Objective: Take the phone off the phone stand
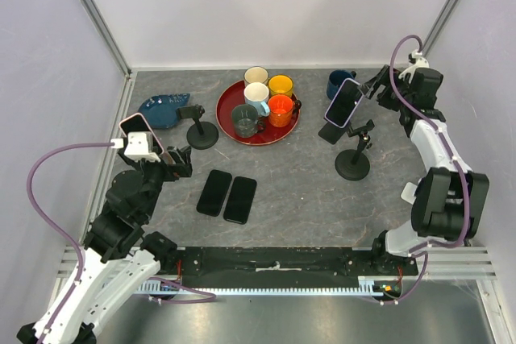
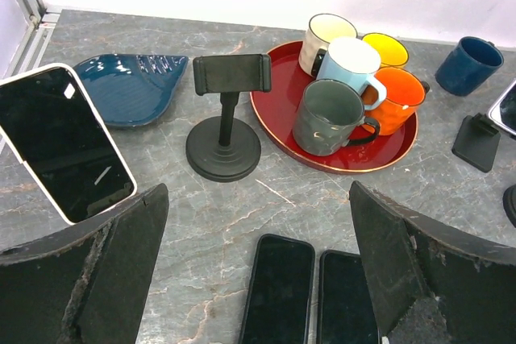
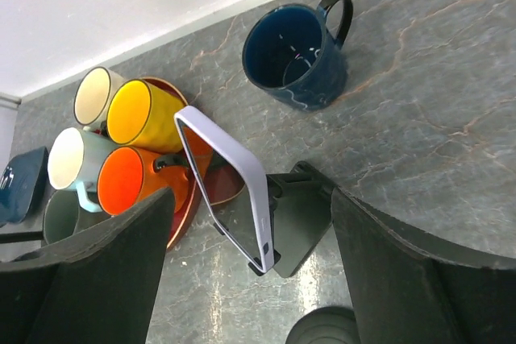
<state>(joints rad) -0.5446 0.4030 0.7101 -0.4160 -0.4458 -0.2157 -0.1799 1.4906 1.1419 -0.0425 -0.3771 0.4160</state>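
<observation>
A phone in a lavender case (image 3: 242, 168) leans on a black wedge stand (image 3: 305, 217); in the top view this phone (image 1: 345, 102) is at the right rear. My right gripper (image 3: 254, 275) is open, its fingers either side of phone and stand without touching; from above it (image 1: 376, 86) is just right of the phone. A white-cased phone (image 2: 64, 144) stands tilted at the left, its stand hidden. My left gripper (image 2: 258, 279) is open and empty to the left of two black phones (image 2: 278, 292) lying flat, and it shows beside the white-cased phone (image 1: 141, 134) from above (image 1: 173, 163).
An empty clamp stand (image 2: 227, 118) stands beside a red tray (image 2: 367, 159) of several mugs. A blue leaf dish (image 2: 129, 86) lies at the rear left. A dark blue mug (image 3: 297, 55) is behind the lavender phone. Another round-base stand (image 1: 353, 163) is in front of it.
</observation>
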